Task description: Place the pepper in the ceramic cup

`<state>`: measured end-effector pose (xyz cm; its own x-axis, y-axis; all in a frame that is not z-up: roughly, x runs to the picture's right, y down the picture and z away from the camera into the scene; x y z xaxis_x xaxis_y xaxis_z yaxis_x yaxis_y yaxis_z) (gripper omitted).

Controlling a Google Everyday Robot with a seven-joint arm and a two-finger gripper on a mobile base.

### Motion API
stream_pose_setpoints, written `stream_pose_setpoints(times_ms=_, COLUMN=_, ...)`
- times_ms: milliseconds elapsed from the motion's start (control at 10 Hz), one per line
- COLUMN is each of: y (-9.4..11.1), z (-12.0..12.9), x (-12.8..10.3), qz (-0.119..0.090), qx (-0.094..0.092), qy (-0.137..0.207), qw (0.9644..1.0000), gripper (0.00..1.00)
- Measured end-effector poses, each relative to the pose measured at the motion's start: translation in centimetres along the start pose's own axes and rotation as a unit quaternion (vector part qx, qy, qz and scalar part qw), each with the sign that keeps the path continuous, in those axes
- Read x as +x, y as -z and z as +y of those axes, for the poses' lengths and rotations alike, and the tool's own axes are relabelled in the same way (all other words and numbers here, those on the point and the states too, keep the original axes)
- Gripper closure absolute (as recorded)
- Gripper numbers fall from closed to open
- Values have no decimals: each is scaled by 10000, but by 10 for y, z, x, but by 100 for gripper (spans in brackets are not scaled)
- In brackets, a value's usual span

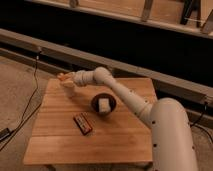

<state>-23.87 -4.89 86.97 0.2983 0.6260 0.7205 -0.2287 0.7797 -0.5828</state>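
The cream-white ceramic cup (69, 89) stands upright near the far left corner of the wooden table (120, 137). Directly above its rim, the gripper (65, 78) hovers at the end of the white arm that reaches in from the right. An orange pepper (62, 76) shows at the gripper's tip, held just over the cup's mouth. Most of the pepper is hidden by the gripper.
A dark round bowl (103, 103) with a white block inside sits mid-table, right of the cup. A dark rectangular bar (82, 123) with reddish marks lies in front of it. Cables run along the floor to the left of the table.
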Motion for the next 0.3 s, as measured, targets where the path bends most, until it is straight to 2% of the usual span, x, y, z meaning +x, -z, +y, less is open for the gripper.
stream_pose_setpoints(times_ms=200, y=1, z=-2, x=3, qz=8, qx=19, qy=-51, qw=10000, gripper=26)
stream_pose_setpoints(times_ms=300, y=1, z=-2, x=5, qz=10, qx=25, qy=-65, qw=10000, gripper=21)
